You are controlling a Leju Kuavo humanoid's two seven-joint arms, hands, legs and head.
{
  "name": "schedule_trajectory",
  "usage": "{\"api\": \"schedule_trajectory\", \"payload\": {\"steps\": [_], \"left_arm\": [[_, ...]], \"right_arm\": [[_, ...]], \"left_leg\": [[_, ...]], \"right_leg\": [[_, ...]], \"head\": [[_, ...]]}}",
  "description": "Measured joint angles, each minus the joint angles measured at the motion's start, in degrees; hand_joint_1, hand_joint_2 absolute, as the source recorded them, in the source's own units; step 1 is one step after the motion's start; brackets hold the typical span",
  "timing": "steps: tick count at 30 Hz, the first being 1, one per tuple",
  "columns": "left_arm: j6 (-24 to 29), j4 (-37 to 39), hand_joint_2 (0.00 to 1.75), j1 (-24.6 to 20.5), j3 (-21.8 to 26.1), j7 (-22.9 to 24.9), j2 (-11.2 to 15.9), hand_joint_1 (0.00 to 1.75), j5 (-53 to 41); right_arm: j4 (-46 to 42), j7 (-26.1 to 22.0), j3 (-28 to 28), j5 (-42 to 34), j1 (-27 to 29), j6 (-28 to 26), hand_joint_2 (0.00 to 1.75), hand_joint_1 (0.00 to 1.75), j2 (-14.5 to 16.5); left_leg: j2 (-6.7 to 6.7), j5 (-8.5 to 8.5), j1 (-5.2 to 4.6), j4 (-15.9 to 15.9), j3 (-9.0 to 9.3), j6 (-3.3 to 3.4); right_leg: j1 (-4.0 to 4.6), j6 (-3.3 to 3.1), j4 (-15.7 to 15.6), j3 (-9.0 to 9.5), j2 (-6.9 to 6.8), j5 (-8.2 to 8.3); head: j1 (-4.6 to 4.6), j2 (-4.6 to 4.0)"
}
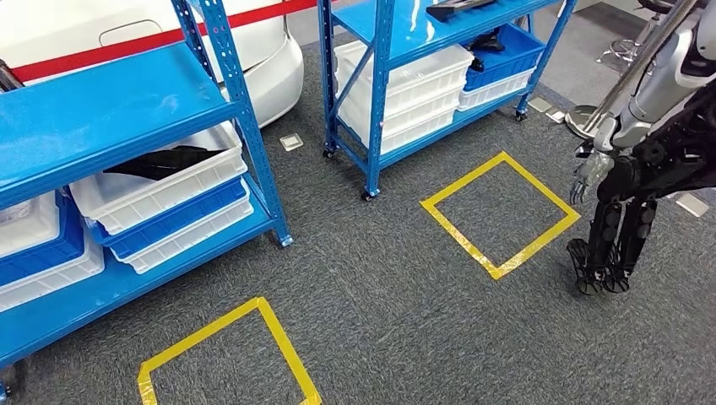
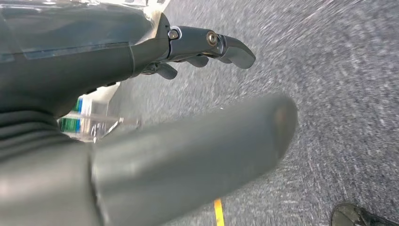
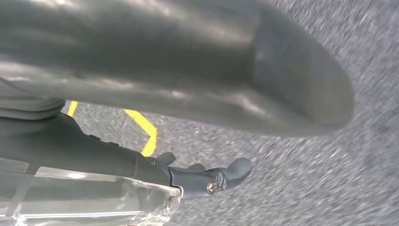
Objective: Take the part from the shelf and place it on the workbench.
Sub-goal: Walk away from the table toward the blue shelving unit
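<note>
A black part (image 1: 160, 162) lies in a white bin (image 1: 135, 198) on the lower level of the blue shelf (image 1: 110, 110) at the left. More black parts sit on the second blue shelf (image 1: 380, 93) further back: one on its top deck (image 1: 460, 8), one in a blue bin (image 1: 490, 42). My left hand (image 2: 117, 61) hangs over the grey carpet, fingers (image 2: 226, 44) and thumb (image 2: 211, 146) stretched out with nothing between them. My right hand (image 3: 94, 155) hangs the same way, fingers (image 3: 226, 176) straight, thumb (image 3: 235, 70) apart, holding nothing.
Two yellow tape squares mark the carpet, one in the middle right (image 1: 500, 213) and one at the front (image 1: 228, 354). Another humanoid robot (image 1: 642, 160) stands at the right edge. A white car (image 1: 262, 59) is behind the shelves. Small metal floor plates (image 1: 291, 142) lie near the shelf feet.
</note>
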Motion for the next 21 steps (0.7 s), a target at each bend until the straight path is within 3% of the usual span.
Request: {"api": "schedule_trajectory", "payload": {"steps": [2, 4, 5, 7, 8, 10, 12, 13, 15, 16, 18, 20, 21], "left_arm": [[-0.57, 0.00, 1.75, -0.07, 0.00, -0.40, 0.06, 0.00, -0.36], [-0.74, 0.00, 1.75, -0.04, 0.01, -0.57, 0.09, 0.00, -0.59], [-0.70, 0.00, 1.75, 0.00, 0.01, -0.56, 0.09, 0.00, -0.62], [-0.50, 0.00, 1.75, 0.07, 0.02, -0.51, 0.04, 0.00, -0.61], [-0.38, 0.00, 1.75, 0.07, 0.03, -0.49, 0.02, 0.00, -0.60], [-0.13, 0.00, 1.75, 0.02, 0.04, -0.48, 0.00, 0.00, -0.60], [-0.01, 0.00, 1.75, 0.15, 0.08, -0.47, 0.00, 0.00, -0.60], [0.03, 0.01, 1.75, 0.27, 0.10, -0.47, 0.01, 0.00, -0.60], [0.11, 0.01, 1.75, 0.35, 0.15, -0.46, 0.02, 0.00, -0.59], [0.15, 0.01, 1.75, 0.30, 0.15, -0.46, 0.02, 0.00, -0.59], [0.17, 0.00, 1.75, 0.22, 0.15, -0.46, 0.02, 0.00, -0.57], [0.17, 0.00, 1.75, 0.27, 0.15, -0.46, 0.02, 0.00, -0.57], [0.17, 0.00, 1.75, 0.32, 0.15, -0.46, 0.02, 0.00, -0.57]], "right_arm": [[0.01, -0.11, -0.11, -0.27, 0.31, -0.16, 0.00, 0.00, 0.02], [0.02, -0.27, -0.21, -0.20, 0.60, -0.26, 0.00, 0.00, -0.02], [0.02, -0.34, -0.22, -0.07, 0.65, -0.25, 0.00, 0.00, -0.09], [0.02, -0.48, -0.22, 0.22, 0.66, -0.10, 0.00, 0.00, -0.27], [0.02, -0.52, -0.21, 0.31, 0.64, 0.01, 0.00, 0.00, -0.34], [0.02, -0.54, -0.19, 0.46, 0.67, 0.16, 0.00, 0.00, -0.38], [0.02, -0.54, -0.19, 0.53, 0.65, 0.22, 0.00, 0.00, -0.37], [0.02, -0.55, -0.19, 0.55, 0.60, 0.24, 0.00, 0.00, -0.37], [0.02, -0.58, -0.19, 0.60, 0.53, 0.25, 0.00, 0.00, -0.38], [0.02, -0.60, -0.18, 0.62, 0.57, 0.26, 0.00, 0.00, -0.40], [0.02, -0.60, -0.18, 0.62, 0.76, 0.26, 0.00, 0.00, -0.44], [0.02, -0.60, -0.18, 0.61, 0.77, 0.26, 0.00, 0.00, -0.44], [0.02, -0.60, -0.18, 0.61, 0.70, 0.26, 0.00, 0.00, -0.43]], "left_leg": [[-1.51, 0.14, -0.01, -0.13, -0.05, 0.25], [-3.30, 0.12, -0.01, -0.08, -0.06, 0.25], [-4.18, 0.08, 0.03, -0.03, 0.02, 0.18], [-5.75, -0.12, 0.16, 0.21, 0.18, -0.16], [-6.44, -0.31, 0.10, 0.49, 0.16, -0.49], [-7.44, -0.62, -0.04, 0.93, -0.12, -1.17], [-8.29, -0.69, 0.05, 1.06, -0.38, -1.68], [-7.91, -0.92, 0.15, 1.38, -0.58, -1.88], [-5.38, -3.04, 0.21, 4.72, -2.14, -2.30], [-3.65, -4.90, 0.22, 8.08, -3.79, -2.51], [-1.98, -8.10, 0.35, 15.67, -7.79, -2.81], [-1.49, -7.73, 0.44, 17.80, -9.19, -2.84], [-1.13, -6.03, 0.43, 15.47, -8.10, -2.72]], "right_leg": [[-0.24, -0.33, 7.66, -3.91, 2.56, -3.21], [-0.40, 0.18, 12.24, -6.63, 3.01, -4.20], [-0.50, 0.78, 11.18, -6.38, 3.13, -3.17], [-1.00, 2.07, 3.66, -3.25, 4.62, 0.65], [-1.14, 2.30, -0.05, -1.77, 5.74, 2.20], [-1.24, 1.75, -3.53, -0.41, 7.07, 3.47], [-1.24, 0.72, -3.54, -0.18, 6.10, 3.52], [-1.32, 0.35, -3.56, 0.02, 5.58, 3.59], [-1.51, -0.45, -3.70, 0.10, 4.34, 3.68], [-1.35, -0.74, -3.72, 0.13, 3.66, 3.62], [-1.04, -1.18, -3.70, 0.13, 2.06, 3.38], [-0.91, -1.42, -3.69, 0.26, 0.56, 3.16], [-0.90, -1.43, -3.69, 0.45, -0.06, 3.02]], "head": [[0.12, 0.00], [0.18, 0.00], [0.19, 0.00], [0.25, 0.00], [0.32, 0.00], [0.40, 0.00], [0.34, 0.00], [0.31, 0.00], [0.05, 0.00], [-0.08, 0.00], [-0.21, 0.00], [-0.21, 0.00], [-0.22, 0.00]]}}
